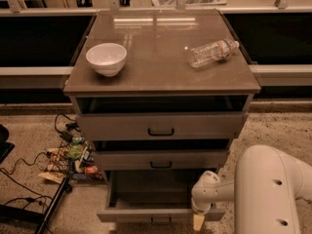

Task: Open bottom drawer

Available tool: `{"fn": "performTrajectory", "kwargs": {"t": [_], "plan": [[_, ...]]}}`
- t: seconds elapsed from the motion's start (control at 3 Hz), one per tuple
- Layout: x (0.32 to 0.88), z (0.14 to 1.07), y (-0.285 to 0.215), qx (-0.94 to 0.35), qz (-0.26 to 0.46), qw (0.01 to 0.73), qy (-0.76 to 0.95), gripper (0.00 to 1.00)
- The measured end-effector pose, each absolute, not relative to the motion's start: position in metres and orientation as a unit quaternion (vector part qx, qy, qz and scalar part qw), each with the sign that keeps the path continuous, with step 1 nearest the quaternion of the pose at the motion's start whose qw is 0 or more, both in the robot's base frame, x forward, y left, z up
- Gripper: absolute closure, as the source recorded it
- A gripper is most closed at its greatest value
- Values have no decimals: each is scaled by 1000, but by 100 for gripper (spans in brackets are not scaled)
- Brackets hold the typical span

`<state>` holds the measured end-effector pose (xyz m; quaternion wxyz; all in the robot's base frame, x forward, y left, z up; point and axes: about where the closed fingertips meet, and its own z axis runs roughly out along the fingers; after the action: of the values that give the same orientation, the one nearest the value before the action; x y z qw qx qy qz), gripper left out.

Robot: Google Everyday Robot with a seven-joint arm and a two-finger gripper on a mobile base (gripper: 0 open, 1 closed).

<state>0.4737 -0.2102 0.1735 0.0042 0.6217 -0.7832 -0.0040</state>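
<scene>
The grey cabinet (73, 112) stands in the middle of the view, its brown tabletop (156, 48) carrying a white bowl (106, 58) at the left and a clear plastic bottle (212, 52) lying on its side at the right. All three drawers stand out from the cabinet's front. The top drawer (122, 126) and middle drawer (126, 159) are out only a little. The bottom drawer (131, 214), lowest in the cabinet, is pulled out farthest, its grey inside showing and its dark handle (161, 222) at the front middle. The pincer (198, 222) sits at the right end of that drawer's front panel, right of the handle, hanging from the white arm (265, 191) that fills the space by the cabinet's lower right corner; whether the pincer is open or closed I cannot tell. On the floor (29, 130) left of the cabinet lie dark cables (24, 172) and a heap of coloured packets (73, 157)
</scene>
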Motion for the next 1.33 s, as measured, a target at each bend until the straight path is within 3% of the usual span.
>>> {"fn": "performTrajectory", "kwargs": {"t": [0.67, 1.0, 1.33], "plan": [[462, 163, -212, 616, -19, 10, -787, 0], [419, 143, -208, 608, -45, 37, -792, 18], [414, 147, -208, 606, -48, 41, -793, 41]]}}
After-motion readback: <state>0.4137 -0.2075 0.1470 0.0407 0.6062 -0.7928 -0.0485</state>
